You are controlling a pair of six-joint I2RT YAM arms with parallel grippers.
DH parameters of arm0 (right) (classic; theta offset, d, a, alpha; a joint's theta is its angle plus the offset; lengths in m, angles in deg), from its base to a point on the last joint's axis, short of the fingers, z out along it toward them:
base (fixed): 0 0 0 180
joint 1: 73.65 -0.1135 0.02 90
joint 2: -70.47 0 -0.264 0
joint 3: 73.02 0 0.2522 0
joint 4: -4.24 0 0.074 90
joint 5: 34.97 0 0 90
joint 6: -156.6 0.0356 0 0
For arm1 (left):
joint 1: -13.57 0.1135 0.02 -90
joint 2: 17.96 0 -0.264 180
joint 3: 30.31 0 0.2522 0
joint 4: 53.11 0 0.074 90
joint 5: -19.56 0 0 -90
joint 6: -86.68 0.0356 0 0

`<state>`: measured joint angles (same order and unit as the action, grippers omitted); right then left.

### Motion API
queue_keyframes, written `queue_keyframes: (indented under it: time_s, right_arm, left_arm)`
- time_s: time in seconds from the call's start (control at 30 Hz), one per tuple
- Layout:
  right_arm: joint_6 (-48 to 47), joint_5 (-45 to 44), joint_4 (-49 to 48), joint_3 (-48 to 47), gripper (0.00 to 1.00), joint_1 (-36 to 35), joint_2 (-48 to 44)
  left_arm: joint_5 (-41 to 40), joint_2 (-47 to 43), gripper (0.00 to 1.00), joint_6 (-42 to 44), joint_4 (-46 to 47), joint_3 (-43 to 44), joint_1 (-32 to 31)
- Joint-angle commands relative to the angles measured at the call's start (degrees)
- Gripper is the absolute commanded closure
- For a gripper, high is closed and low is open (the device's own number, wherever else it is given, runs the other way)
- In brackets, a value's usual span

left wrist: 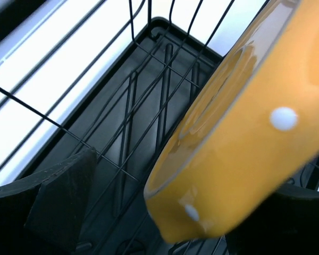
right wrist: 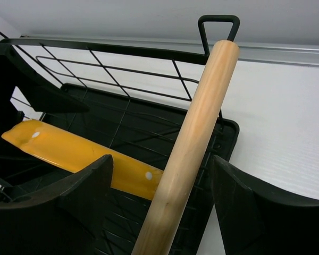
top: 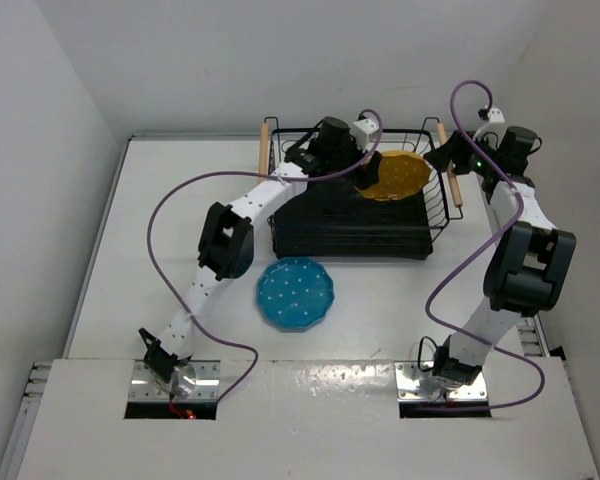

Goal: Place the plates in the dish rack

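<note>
Yellow-orange plate [top: 395,175], dotted with white, sits inside the dish rack [top: 350,235] at its far right corner. It is tilted, with its face turned up toward the overhead camera and one edge down among the wires. The left jaws stand wide apart around it. In the left wrist view the plate's rim fills the space next to the right-hand finger [left wrist: 287,228]. The other finger [left wrist: 58,212] is clear of the plate, with bare tray and wire showing between. I cannot tell whether the nearer finger touches the plate. The right jaws are also open, astride the rack's right wooden handle [right wrist: 189,143], with a gap on each side of it. The right wrist view looks past that handle to the plate's yellow edge lying low in the rack. The teal blue plate [top: 295,292] lies flat on the white worktop [top: 160,200], just in front of the rack's near edge and left of its middle, well apart from both sets of jaws.
</note>
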<state>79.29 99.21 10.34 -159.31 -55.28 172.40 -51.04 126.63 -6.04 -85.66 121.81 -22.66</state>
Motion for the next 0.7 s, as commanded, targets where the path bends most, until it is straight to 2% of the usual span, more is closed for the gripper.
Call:
queue_keyframes:
  time_s: [0.0,0.1,0.3,0.5,0.57,0.6,0.67]
  right_arm:
    - [1.19,4.33,-0.25,-0.33,0.27,-0.88,-2.00]
    - [2.86,4.59,-1.38,-0.94,0.22,-0.88,-2.17]
    - [5.24,5.21,-4.55,-1.12,0.21,-0.70,-2.70]
    - [6.74,4.86,-6.05,-1.38,0.15,-0.70,-3.14]
    - [6.91,4.60,-6.14,-1.47,0.09,-0.71,-3.05]
    - [7.26,4.16,-6.05,-1.47,0.02,-0.70,-2.97]
    - [7.18,3.98,-6.31,-1.65,0.00,-0.71,-3.05]
  left_arm:
    - [2.57,-5.81,0.09,1.40,0.94,0.06,0.98]
    - [4.24,-6.34,0.08,1.93,0.33,0.06,0.98]
    - [7.05,-6.87,0.00,1.93,-0.73,0.06,0.98]
    - [7.58,-8.10,0.00,4.74,-1.25,0.06,0.98]
    - [7.58,-8.62,0.00,5.88,-1.87,0.06,0.98]
    - [7.58,-8.63,0.00,6.67,-2.39,0.06,1.51]
    - [7.58,-9.16,0.00,7.37,-2.40,0.06,1.51]
